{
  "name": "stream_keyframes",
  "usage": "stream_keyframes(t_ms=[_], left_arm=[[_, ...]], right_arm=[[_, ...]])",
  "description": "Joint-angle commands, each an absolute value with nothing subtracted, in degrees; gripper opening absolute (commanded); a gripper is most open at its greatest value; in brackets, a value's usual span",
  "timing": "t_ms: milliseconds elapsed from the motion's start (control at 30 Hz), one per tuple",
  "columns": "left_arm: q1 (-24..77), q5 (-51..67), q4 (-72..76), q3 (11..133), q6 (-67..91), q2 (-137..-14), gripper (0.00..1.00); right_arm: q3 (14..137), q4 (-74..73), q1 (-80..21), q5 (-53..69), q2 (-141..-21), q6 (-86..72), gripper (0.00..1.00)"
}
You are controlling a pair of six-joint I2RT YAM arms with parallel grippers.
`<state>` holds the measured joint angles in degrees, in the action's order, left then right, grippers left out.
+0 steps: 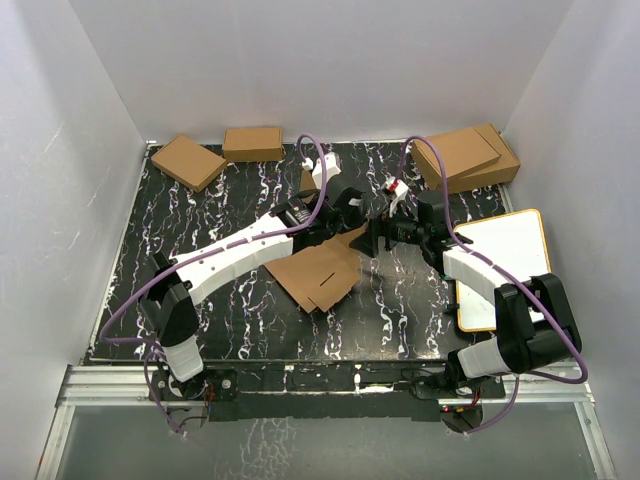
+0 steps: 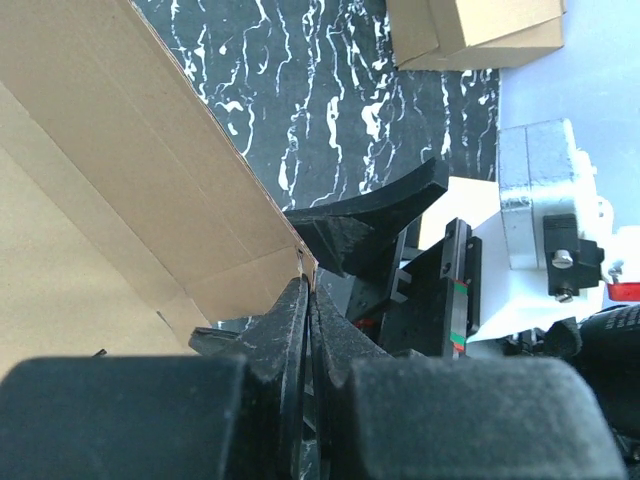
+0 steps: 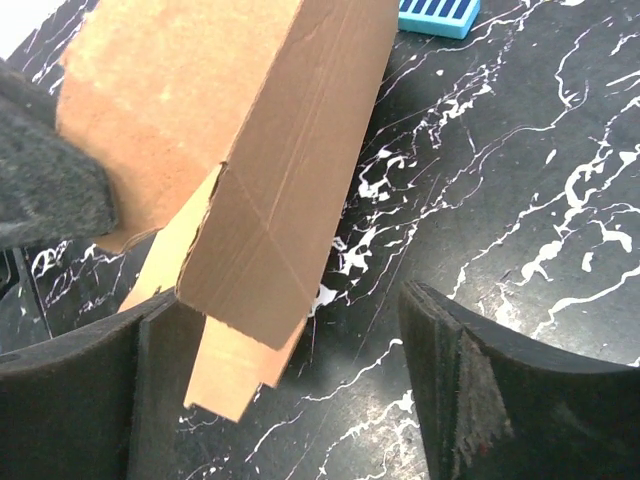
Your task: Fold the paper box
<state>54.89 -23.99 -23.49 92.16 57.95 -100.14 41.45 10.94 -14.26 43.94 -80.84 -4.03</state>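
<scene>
Mid-bench (image 1: 250, 320), the paper box (image 1: 320, 272) lies mostly unfolded, left fingers (image 2: 305, 300) pinching one flap, right fingers (image 3: 290, 400) wide.

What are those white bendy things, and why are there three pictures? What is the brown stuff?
The white bendy things are two robot arms bolted to the near edge of a black marbled table. The big picture looks down from above. The other two come from little cameras on each arm's wrist, so you see its own fingers close up.

The brown stuff is cardboard. In the middle lies the paper box, not folded up yet, just a creased sheet with flaps. The left hand is pinched shut on one edge of it. The right hand is open, with a raised flap hanging between its fingers.

Other brown boxes sit along the far edge, and a white board lies on the right.
</scene>
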Motion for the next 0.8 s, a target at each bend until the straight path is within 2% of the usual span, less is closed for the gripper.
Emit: stream_keyframes(t_ms=[0, 300, 333, 400, 533, 600, 667, 767], left_arm=[[55.1, -24.6, -20.5, 93.3, 60.8, -98.7, 0.00], [55.2, -24.5, -17.9, 91.1, 61.8, -97.1, 0.00], [55.1, -24.4, -17.3, 90.5, 61.9, -96.8, 0.05], [55.1, -24.4, -15.7, 89.0, 62.3, -95.8, 0.22], [55.1, -24.8, -12.2, 85.7, 61.1, -92.0, 0.50], [55.1, -25.8, -10.9, 84.3, 59.1, -89.8, 0.57], [55.1, -26.1, -8.7, 82.7, 54.5, -87.3, 0.60], [55.1, -25.9, -4.8, 79.2, 43.2, -82.2, 0.74]], right_arm=[[41.7, 18.6, -14.6, 41.2, -79.5, -7.6, 0.77], [41.8, 20.4, -14.7, 42.2, -79.8, -8.9, 0.26], [42.0, 20.1, -14.7, 42.3, -79.8, -8.8, 0.22], [42.5, 19.4, -14.7, 42.4, -79.7, -8.2, 0.17], [43.6, 17.9, -13.6, 45.1, -79.7, -6.7, 0.11], [44.3, 16.5, -12.4, 47.8, -79.7, -5.2, 0.09], [44.9, 14.7, -10.6, 52.0, -79.8, -2.8, 0.08], [46.0, 11.5, -8.1, 58.4, -80.1, 1.3, 0.08]])
